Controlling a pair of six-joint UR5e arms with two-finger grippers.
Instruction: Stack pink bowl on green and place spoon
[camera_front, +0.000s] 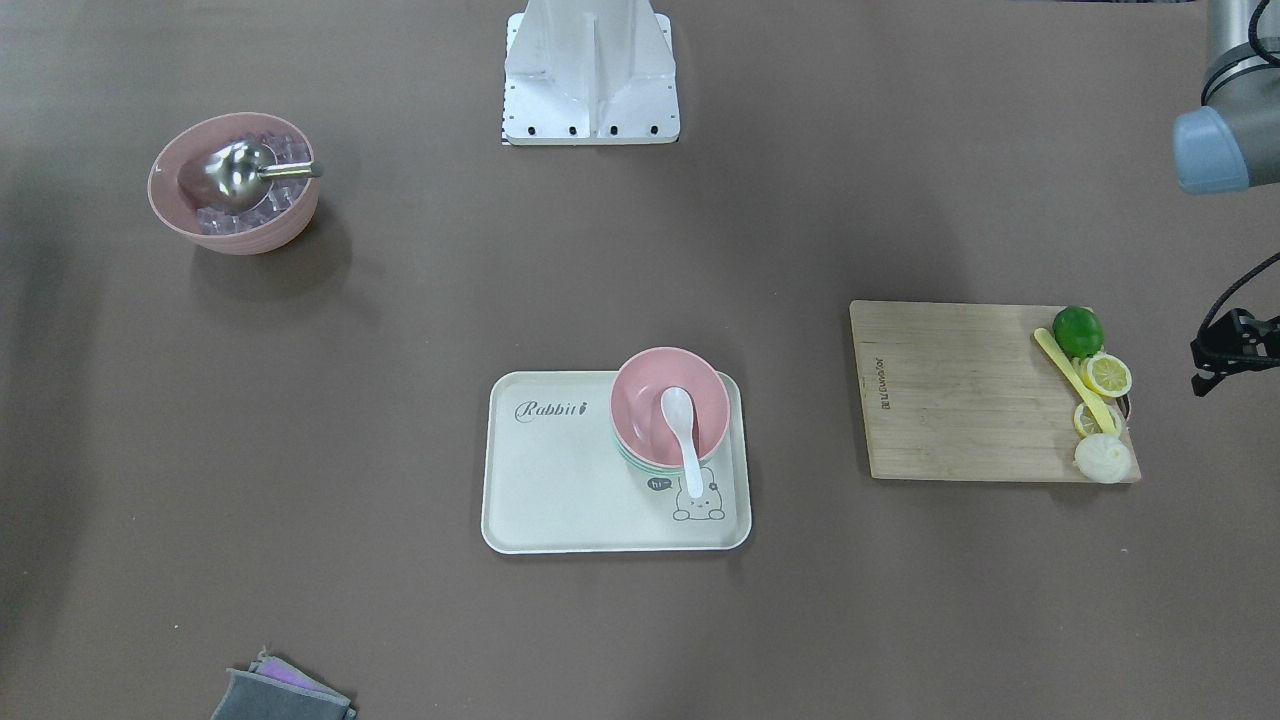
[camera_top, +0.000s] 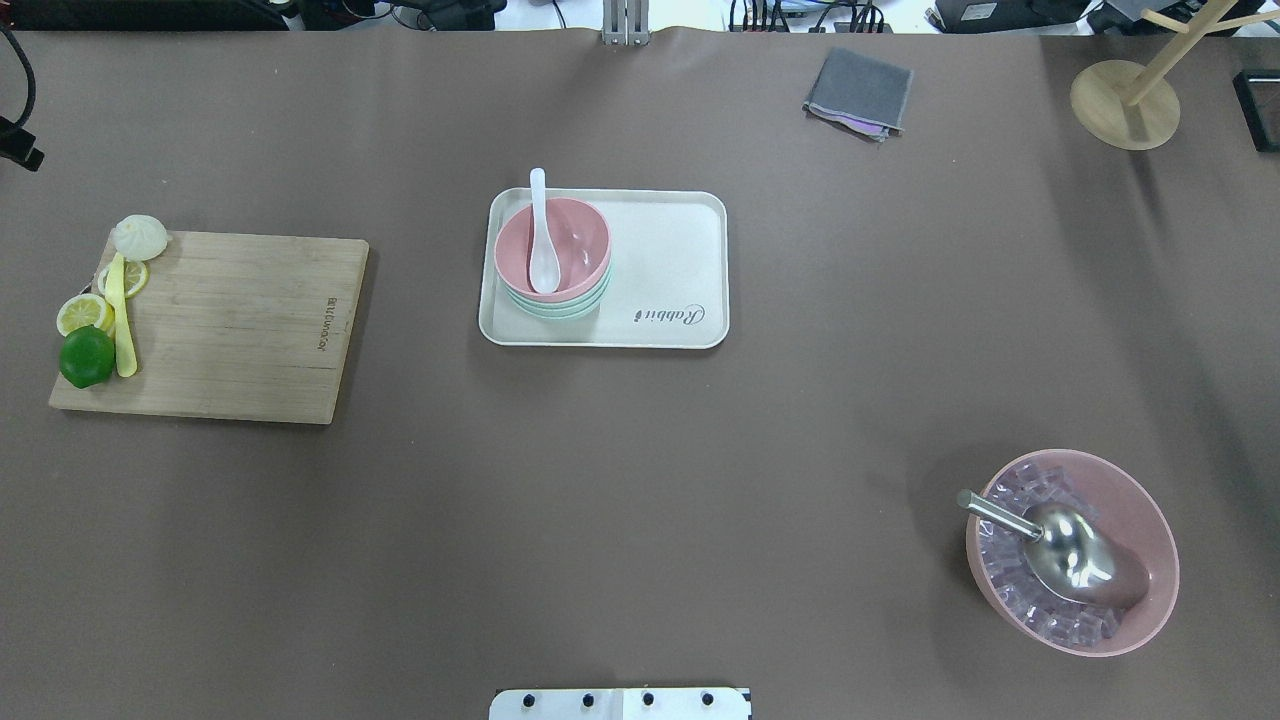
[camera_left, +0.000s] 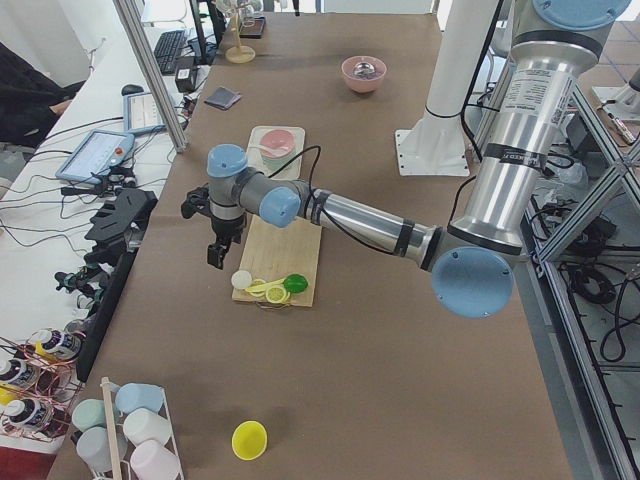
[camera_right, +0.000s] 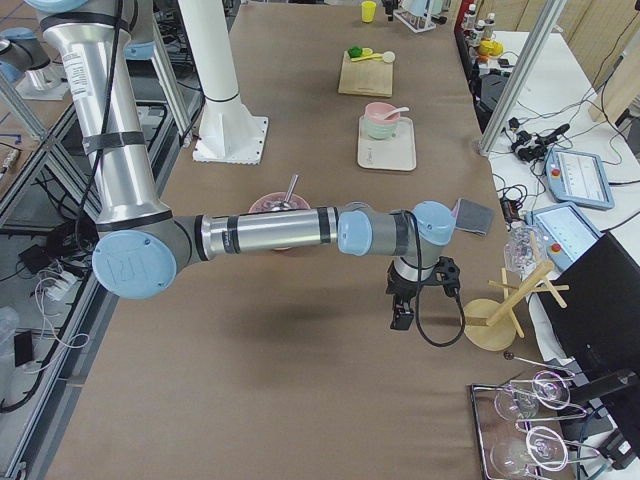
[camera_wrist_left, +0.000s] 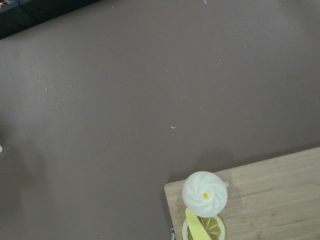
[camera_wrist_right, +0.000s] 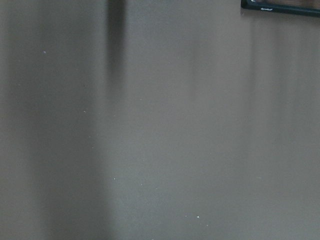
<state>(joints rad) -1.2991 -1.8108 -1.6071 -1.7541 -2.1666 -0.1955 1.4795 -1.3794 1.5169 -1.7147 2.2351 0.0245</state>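
Note:
A pink bowl (camera_front: 702, 398) sits stacked on a green bowl (camera_front: 636, 463) at one end of a cream tray (camera_front: 560, 480). A white spoon (camera_front: 685, 440) lies in the pink bowl with its handle over the rim. The stack also shows in the overhead view: pink bowl (camera_top: 578, 240), green bowl (camera_top: 560, 308), spoon (camera_top: 541, 235). My left gripper (camera_front: 1235, 350) hangs far off beyond the cutting board; I cannot tell whether it is open. My right gripper (camera_right: 400, 312) shows only in the exterior right view, over bare table; I cannot tell its state.
A wooden cutting board (camera_top: 240, 325) holds a lime (camera_top: 87, 356), lemon slices, a yellow knife and a white bun (camera_top: 140, 236). A large pink bowl (camera_top: 1150, 520) holds ice cubes and a metal scoop. A grey cloth (camera_top: 858, 92) and a wooden stand (camera_top: 1125, 105) are at the far edge.

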